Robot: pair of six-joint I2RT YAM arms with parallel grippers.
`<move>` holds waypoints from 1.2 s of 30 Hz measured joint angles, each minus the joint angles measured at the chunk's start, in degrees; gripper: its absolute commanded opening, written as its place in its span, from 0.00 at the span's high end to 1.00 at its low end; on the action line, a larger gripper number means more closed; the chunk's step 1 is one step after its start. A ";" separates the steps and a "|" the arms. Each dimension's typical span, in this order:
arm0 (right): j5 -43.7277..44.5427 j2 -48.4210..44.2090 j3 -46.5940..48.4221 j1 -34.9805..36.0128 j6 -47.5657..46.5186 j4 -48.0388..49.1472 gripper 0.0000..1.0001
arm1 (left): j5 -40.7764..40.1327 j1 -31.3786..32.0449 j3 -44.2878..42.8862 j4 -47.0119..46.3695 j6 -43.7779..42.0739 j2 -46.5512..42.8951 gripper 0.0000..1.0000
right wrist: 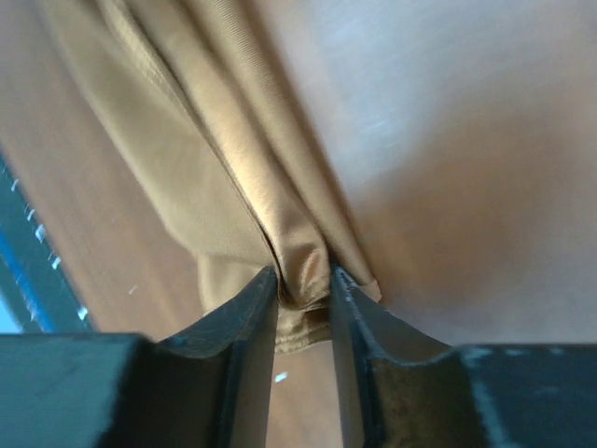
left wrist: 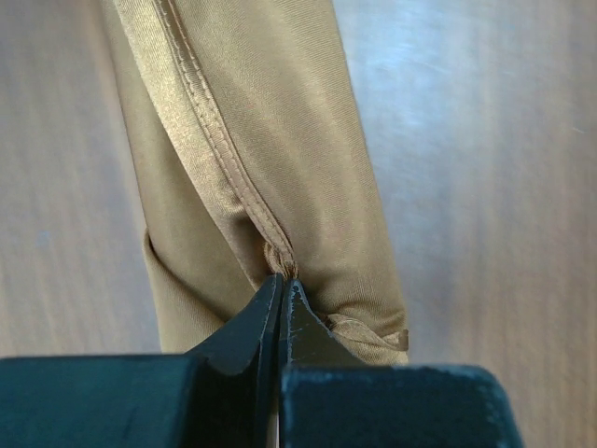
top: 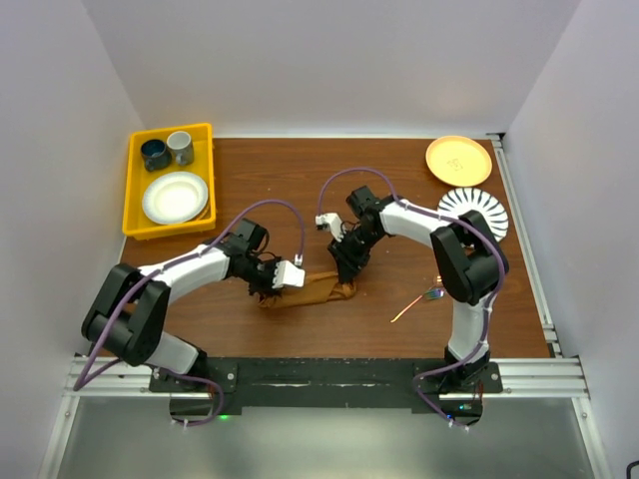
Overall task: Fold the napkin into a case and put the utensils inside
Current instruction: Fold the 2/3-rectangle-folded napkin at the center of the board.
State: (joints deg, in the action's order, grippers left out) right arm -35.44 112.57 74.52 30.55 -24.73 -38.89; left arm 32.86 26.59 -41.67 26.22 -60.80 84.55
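Bin (top: 170, 225) with dishes (top: 175, 198) sits far left on the surface (top: 300, 180). Left tool (left wrist: 283, 282) is pinched tight on the napkin (left wrist: 280, 140) hem at its left end. Napkin lies bunched into a narrow strip near the front middle. Right tool (right wrist: 303, 280) is narrowed around a gathered fold at the right end, cloth lying between its jaws. Utensils (top: 424, 297) lie well apart to the right.

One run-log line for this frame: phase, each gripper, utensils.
phase: folding napkin | left gripper: shut on one end | right gripper: partly open around bunched other end | utensils: on table, outside napkin
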 measured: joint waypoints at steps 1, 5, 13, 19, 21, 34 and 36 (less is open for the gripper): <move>-0.28 -0.66 -0.70 0.48 -0.55 -1.01 0.54 | 0.22 0.00 0.20 0.83 -0.79 -0.39 1.00; -1.38 -2.86 -1.46 1.81 -2.36 -6.10 0.42 | 1.27 0.02 0.33 4.28 -3.10 -1.05 1.00; -4.70 -6.29 5.51 -0.11 0.59 -5.55 0.28 | 2.56 0.04 0.33 8.07 -5.07 -2.21 1.00; -9.01 -6.40 8.81 1.51 6.45 0.70 0.30 | 2.89 0.04 1.40 8.37 -6.27 -6.12 0.99; -9.66 -5.16 9.51 3.26 7.91 2.10 0.30 | 3.04 0.04 1.68 8.44 -6.38 -7.39 0.99; -12.50 5.25 10.80 12.22 14.23 10.01 0.28 | 4.46 0.04 1.68 9.20 -7.13 -8.48 0.99; -13.05 5.42 10.80 12.46 14.82 10.75 0.28 | 4.46 0.04 1.68 9.18 -7.37 -8.57 0.99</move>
State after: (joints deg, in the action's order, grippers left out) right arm -48.49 117.99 85.32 43.00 -9.91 -28.14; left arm 37.32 26.63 -39.99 35.40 -68.16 75.99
